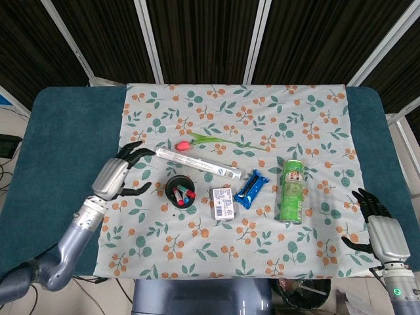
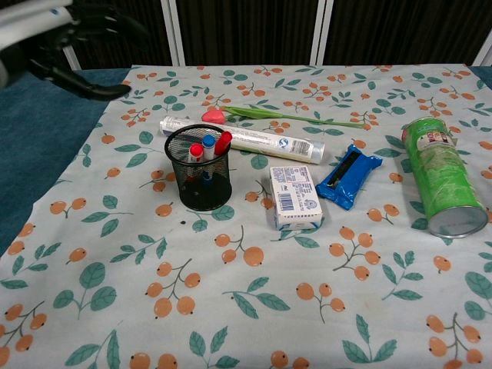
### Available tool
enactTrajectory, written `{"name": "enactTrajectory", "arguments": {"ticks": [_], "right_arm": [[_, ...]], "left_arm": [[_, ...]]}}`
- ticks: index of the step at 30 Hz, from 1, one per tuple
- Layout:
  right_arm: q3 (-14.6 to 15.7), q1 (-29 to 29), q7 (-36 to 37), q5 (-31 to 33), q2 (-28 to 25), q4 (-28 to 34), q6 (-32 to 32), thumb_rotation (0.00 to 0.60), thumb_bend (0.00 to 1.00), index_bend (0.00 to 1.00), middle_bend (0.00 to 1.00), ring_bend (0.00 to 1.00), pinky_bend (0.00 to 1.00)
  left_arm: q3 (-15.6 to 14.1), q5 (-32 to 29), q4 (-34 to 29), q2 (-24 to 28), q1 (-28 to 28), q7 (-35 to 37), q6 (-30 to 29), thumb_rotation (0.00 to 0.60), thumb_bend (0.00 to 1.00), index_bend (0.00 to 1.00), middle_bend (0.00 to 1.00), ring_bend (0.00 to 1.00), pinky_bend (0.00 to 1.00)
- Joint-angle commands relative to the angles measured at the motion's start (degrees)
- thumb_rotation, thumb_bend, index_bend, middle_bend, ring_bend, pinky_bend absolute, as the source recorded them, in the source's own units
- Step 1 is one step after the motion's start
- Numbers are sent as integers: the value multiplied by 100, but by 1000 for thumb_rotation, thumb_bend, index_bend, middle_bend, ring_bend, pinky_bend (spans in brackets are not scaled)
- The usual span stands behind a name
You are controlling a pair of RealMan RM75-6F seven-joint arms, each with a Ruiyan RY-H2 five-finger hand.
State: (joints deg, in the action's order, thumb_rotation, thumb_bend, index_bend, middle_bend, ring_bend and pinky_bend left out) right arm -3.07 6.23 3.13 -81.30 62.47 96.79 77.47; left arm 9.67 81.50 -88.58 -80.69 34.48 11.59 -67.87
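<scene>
Dark slatted wall panels (white frames) behind teal table.

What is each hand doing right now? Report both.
Left hand: open, fingers spread, holding nothing, left of the pen cup.
Right hand: open, holding nothing, at the table edge.

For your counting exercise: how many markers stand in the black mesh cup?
3 show: a red-capped marker at the right, a blue-capped one in the middle, and a second red-capped one at the left of the mesh cup. Others could be hidden lower down.
</scene>
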Motion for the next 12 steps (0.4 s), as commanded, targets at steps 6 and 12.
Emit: {"name": "enactTrajectory", "arguments": {"ticks": [6,12], "right_arm": [[11,-26,-115,-154,71,-98,163,600,220,64,0,0,177],[10,-32,-123,-195,105,-147,210,600,220,53,0,0,177]], "left_arm": [[-893,-91,-1026,1302,-1636,-2161,-1589,600,119,0,0,0,0],[-964,-231,-791,1237,-2016,-2231,-1814,600,104,0,0,0,0]]}}
